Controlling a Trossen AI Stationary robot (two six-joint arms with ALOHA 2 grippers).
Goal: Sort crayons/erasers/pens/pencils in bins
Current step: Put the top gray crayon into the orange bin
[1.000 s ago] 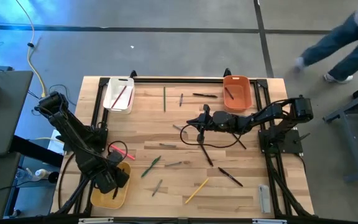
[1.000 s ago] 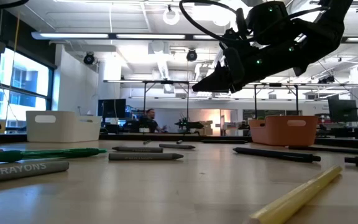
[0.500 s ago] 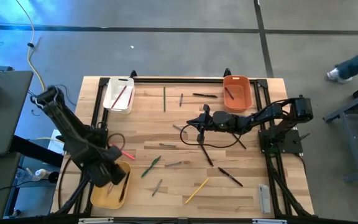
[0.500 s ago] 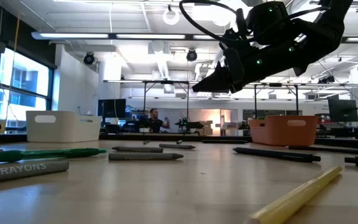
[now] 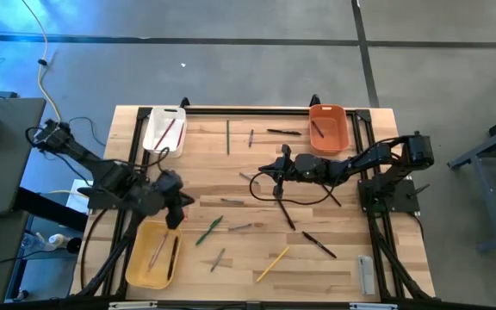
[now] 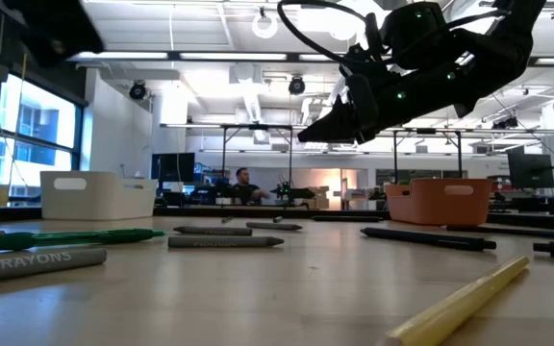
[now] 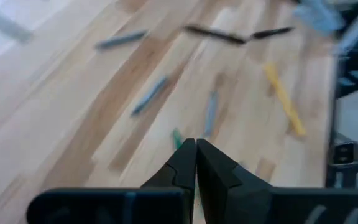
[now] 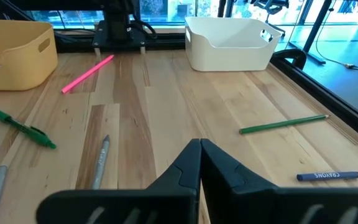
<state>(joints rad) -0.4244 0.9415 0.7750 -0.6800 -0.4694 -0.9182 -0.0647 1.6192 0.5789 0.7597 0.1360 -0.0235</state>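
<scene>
Three bins stand on the table: a white bin (image 5: 164, 129) holding a red stick, an orange bin (image 5: 328, 127), and a yellow bin (image 5: 151, 254) with a stick lying in it. Sticks are scattered over the wood, among them a green pen (image 5: 209, 230), a yellow stick (image 5: 272, 264), a black pen (image 5: 319, 245) and a pink stick (image 8: 87, 73). My left gripper (image 5: 177, 205) is shut and empty, above the table just beyond the yellow bin's far end. My right gripper (image 5: 274, 168) is shut, empty, and hovers over the table's middle.
A grey flat bar (image 5: 366, 275) lies at the near right corner. A black cable (image 5: 304, 200) loops below the right arm. A green pencil (image 5: 227, 136), a dark blue crayon (image 5: 251, 136) and a black pen (image 5: 284, 132) lie near the far edge. A person (image 6: 243, 183) shows far behind the table.
My left gripper has risen from over the yellow bin and swung toward the table's far edge and middle, closing. The yellow bin, covered by it before, now shows with a stick inside. The right arm has kept still.
</scene>
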